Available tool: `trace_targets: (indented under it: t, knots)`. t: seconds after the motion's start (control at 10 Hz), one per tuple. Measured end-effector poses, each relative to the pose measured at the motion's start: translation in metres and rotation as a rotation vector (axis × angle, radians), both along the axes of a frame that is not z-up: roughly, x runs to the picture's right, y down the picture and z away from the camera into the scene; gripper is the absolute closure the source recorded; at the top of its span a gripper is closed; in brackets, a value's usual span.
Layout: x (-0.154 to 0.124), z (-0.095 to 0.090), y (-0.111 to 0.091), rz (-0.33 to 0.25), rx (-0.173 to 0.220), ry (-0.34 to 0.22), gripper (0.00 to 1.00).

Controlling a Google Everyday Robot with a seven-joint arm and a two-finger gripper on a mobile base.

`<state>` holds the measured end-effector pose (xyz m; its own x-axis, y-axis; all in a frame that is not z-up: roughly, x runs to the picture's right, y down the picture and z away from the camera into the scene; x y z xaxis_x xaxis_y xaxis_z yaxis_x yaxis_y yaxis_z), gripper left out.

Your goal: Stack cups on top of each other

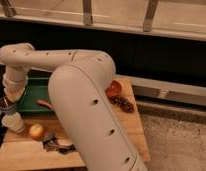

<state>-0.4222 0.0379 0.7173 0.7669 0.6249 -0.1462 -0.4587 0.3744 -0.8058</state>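
My arm [86, 100] is reaching across the wooden table [131, 130] toward its far left end, and its bulk is filling the middle of the camera view. My gripper [11, 95] is sitting at that left end, directly above the light-blue cup [6, 105]. I cannot tell what the gripper is doing with that cup.

The light-blue cup, with its darker inside, is showing just over the cream-white cup [12, 122]. The two are overlapping in the view; whether the blue one is resting in the white one or is only being held above it, I cannot tell. The cream-white cup is standing upright on the table near the left edge.

A green tray [36, 92] is lying on the table just beside the cups, toward the back, with an orange elongated item [44, 104] in it. A round yellow-orange fruit [36, 131] is lying just to the right of the cream-white cup. Some dark small objects [58, 146] are lying near the fruit. On the other side of my arm, a red-orange bowl [114, 89] and a pine cone [124, 104] are lying close together.
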Motion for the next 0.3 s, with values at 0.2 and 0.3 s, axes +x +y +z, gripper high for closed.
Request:
trace_targets:
  t: [0.2, 0.3]
  knots:
    - [-0.005, 0.006, 0.013, -0.002, -0.029, -0.008, 0.92]
    - [-0.008, 0.009, 0.019, 0.001, -0.042, -0.014, 0.82]
